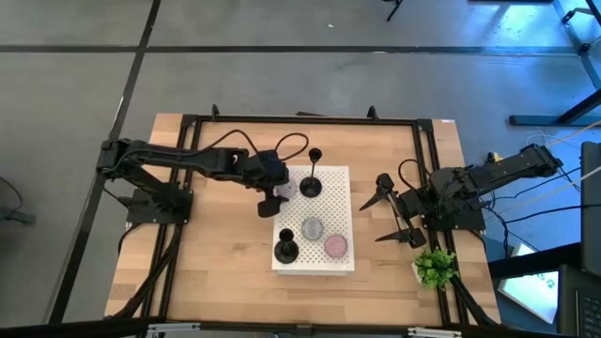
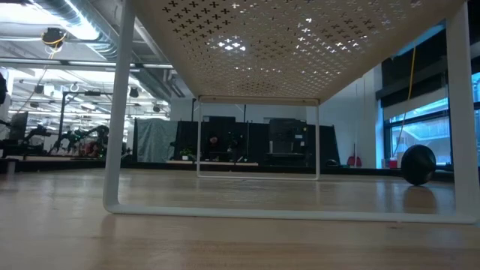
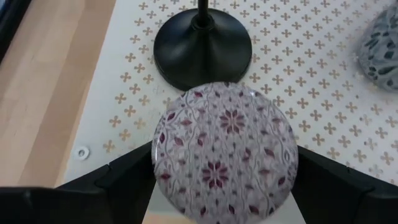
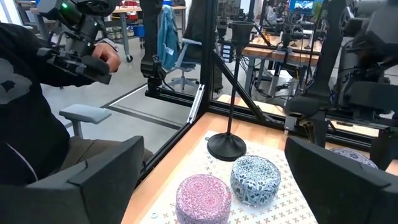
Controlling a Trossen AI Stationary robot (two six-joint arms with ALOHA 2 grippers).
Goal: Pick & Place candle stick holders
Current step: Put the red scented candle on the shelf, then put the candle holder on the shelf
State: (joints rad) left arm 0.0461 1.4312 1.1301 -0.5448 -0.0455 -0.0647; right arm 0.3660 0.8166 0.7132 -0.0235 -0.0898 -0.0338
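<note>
Table first: plenty of bare wood on my left side and along the near edge, and the black frame rails box it in on all sides. White perforated stand sits mid-table and everything I care about is on top of it. One candle stick holder stands upright near the far edge of the stand, another candle stick holder at the near left corner; I only see those two from above. My left gripper hangs over the stand's left-far part and its fingers are clenched on a round patterned tin with purple flowers, just beside the far holder's base. A grey-blue tin and a pink tin sit close together on the stand's near right part, so that patch is crowded. Right gripper waits off the stand's right edge, fingers spread wide, nothing in them. Small green plant sits at the right edge, near that arm. A person sits beyond the table holding a controller.
</note>
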